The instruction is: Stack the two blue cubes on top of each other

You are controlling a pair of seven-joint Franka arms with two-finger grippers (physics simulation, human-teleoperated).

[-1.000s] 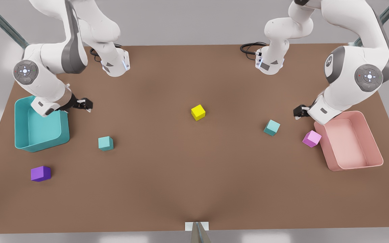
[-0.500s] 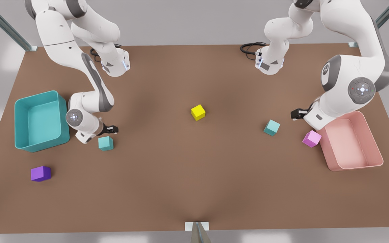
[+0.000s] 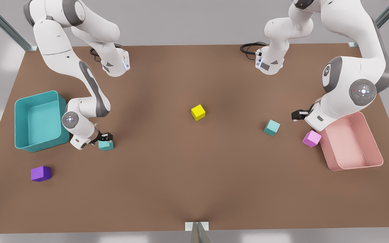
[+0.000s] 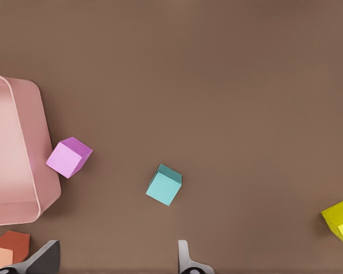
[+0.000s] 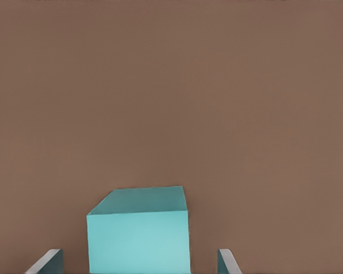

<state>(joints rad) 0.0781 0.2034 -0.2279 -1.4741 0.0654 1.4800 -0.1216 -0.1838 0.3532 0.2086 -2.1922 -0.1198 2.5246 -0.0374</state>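
On the brown table point(image 3: 194, 175), the right gripper point(image 3: 105, 137) straddles the left small teal cube point(image 3: 106, 145), jaws spread, squeeze probably next; the left gripper point(image 3: 297, 114) waits, released.

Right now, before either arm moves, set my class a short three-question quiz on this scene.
1. True or false: the right gripper has lifted its teal cube off the table.
2. Which cube lies nearest the pink bin? A the yellow cube; B the pink cube; C the purple cube.
3. Which gripper waits, open, not far from the other teal cube?

Key: 1 false: the cube sits on the table between the open fingers. 2 B. 3 the left gripper.
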